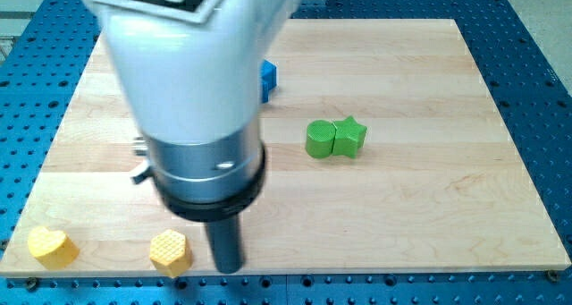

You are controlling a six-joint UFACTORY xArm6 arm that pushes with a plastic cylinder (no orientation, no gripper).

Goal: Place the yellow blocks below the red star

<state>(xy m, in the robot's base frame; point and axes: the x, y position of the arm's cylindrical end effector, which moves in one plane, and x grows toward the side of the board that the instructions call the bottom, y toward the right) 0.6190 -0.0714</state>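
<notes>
My tip (227,267), a bare rod with no jaws, stands just right of the yellow hexagon block (169,251), and the yellow heart block (50,246) lies far to the view's left.

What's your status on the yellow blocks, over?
My tip at bottom edge, just right of yellow hexagon block. Yellow heart block bottom left. Red star not visible; arm blocks view.
</notes>
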